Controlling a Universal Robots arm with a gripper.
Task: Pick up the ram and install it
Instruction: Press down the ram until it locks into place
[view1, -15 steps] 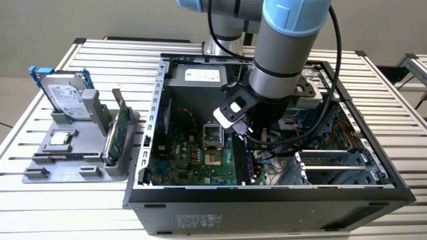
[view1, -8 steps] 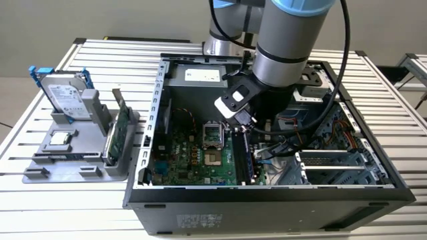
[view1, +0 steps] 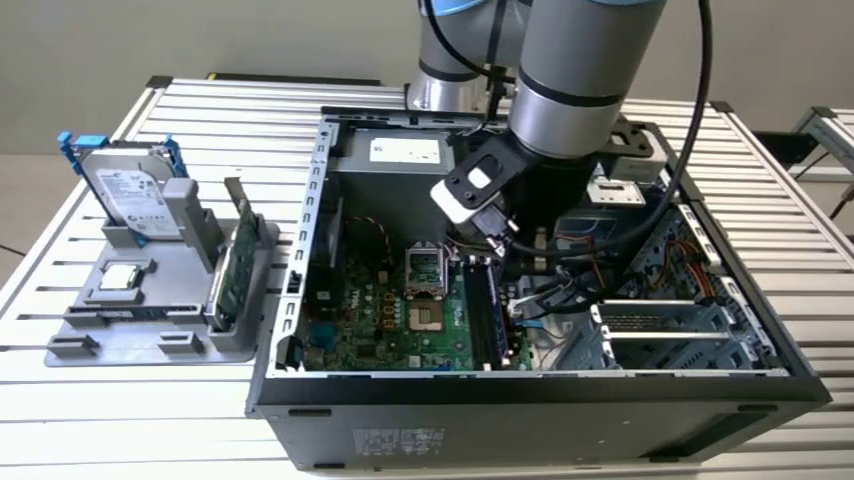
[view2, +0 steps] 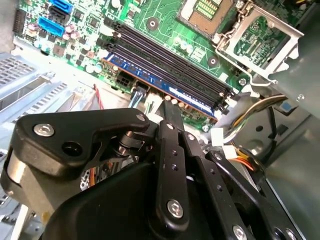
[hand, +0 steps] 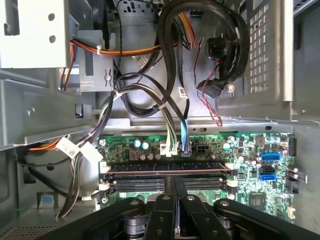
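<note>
The ram (view2: 165, 86) is a long dark stick with a blue label, standing in a slot on the green motherboard (view1: 387, 320) inside the open computer case (view1: 534, 385). It also appears in the exterior view (view1: 489, 310) and in the first wrist view (hand: 167, 170). My gripper (hand: 176, 182) is down inside the case, right over the middle of the ram's top edge. Its two black fingers are shut side by side along the stick's length. In the second wrist view the gripper (view2: 167, 107) ends close to the ram; I cannot tell whether they touch.
A grey tray (view1: 80, 345) at the exterior view's left holds a hard drive with blue rails (view1: 134, 195), a green card (view1: 238, 265) and a small chip (view1: 120, 280). An open processor socket (view1: 424, 268) sits beside the slots. Cable bundles (hand: 170, 115) and a metal drive cage (view1: 667, 335) crowd the case.
</note>
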